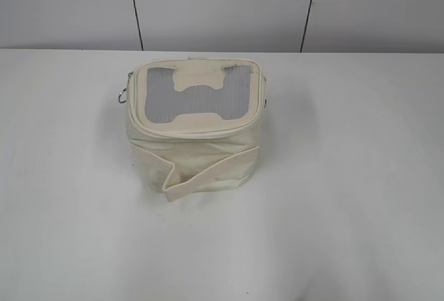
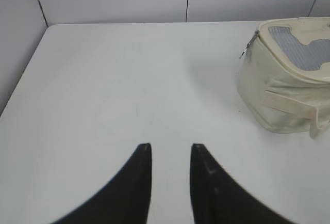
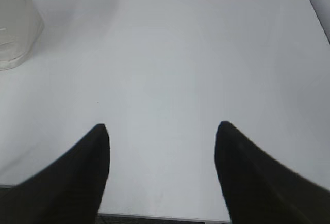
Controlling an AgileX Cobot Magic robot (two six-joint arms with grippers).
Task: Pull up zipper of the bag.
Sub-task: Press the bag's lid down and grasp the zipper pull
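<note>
Near the middle of the white counter (image 1: pixel 361 231) sits the cream bag (image 1: pixel 198 141), mesh top panel up, its zipper (image 2: pixel 251 42) slider with a ring pull at the rear left corner. Nothing is begun, I judge — my left pincer (image 2: pixel 171 149) hangs narrowly parted and empty, well apart from the bag; my right pincer (image 3: pixel 162 131) spread wide — both holding nothing. Reaching, gripping the pull and drawing it remain.
</note>
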